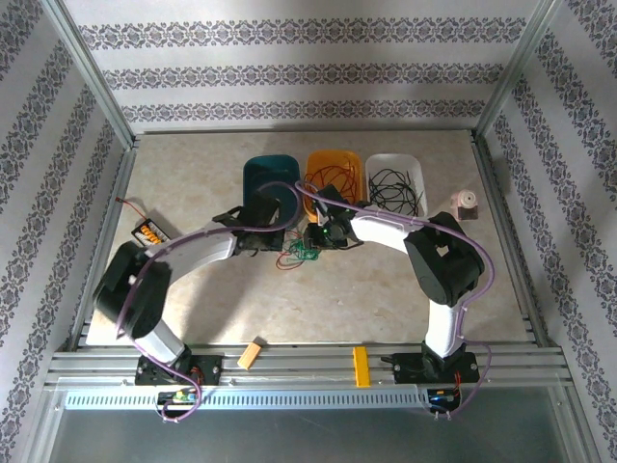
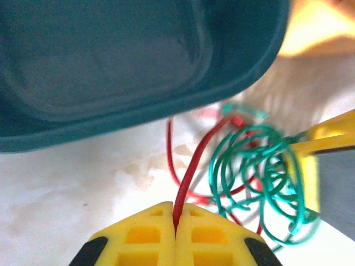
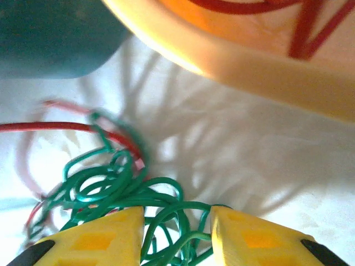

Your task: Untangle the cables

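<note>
My left gripper [image 2: 176,220] has its two yellow fingers pressed tight together, and a thin red cable [image 2: 191,166] is pinched in the crack between them. The red cable runs out from the fingers toward the far side, close to the smooth teal tub [image 2: 111,66] with round corners. Just to the right sits the green cable [image 2: 255,172], curled in lots of springy loops (a bit like a tiny nest), with red strands going through it. My right gripper [image 3: 177,230] has its yellow fingers spread apart, and some green loops lie in the gap. The shiny orange tub [image 3: 249,66] is just beyond. Both cables rest on the pale, blotchy table [image 1: 386,299], on the near side of the tubs.
</note>
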Action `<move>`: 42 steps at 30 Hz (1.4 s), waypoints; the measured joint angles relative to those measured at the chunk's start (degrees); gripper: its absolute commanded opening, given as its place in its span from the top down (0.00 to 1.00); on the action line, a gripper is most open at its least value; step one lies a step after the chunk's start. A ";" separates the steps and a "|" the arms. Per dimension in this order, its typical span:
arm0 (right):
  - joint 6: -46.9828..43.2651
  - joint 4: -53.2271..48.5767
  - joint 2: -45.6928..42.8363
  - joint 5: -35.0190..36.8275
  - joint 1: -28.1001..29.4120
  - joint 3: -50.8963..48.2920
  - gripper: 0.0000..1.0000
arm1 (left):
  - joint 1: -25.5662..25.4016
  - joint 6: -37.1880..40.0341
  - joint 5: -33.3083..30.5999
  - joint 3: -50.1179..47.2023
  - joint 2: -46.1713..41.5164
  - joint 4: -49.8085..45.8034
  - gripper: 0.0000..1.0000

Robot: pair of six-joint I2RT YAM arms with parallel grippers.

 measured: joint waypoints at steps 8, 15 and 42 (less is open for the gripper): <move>1.44 2.14 -4.31 -0.07 -2.78 -6.38 0.63 | 9.33 -0.33 2.19 4.57 -15.13 -9.03 1.00; 1.49 4.09 -4.70 -0.11 -3.10 -7.98 0.64 | 12.63 0.46 5.70 19.58 -16.74 -14.49 1.00; 2.93 4.50 -41.66 6.54 -7.78 -18.25 0.52 | 9.22 -3.41 15.69 50.84 12.83 -7.54 1.00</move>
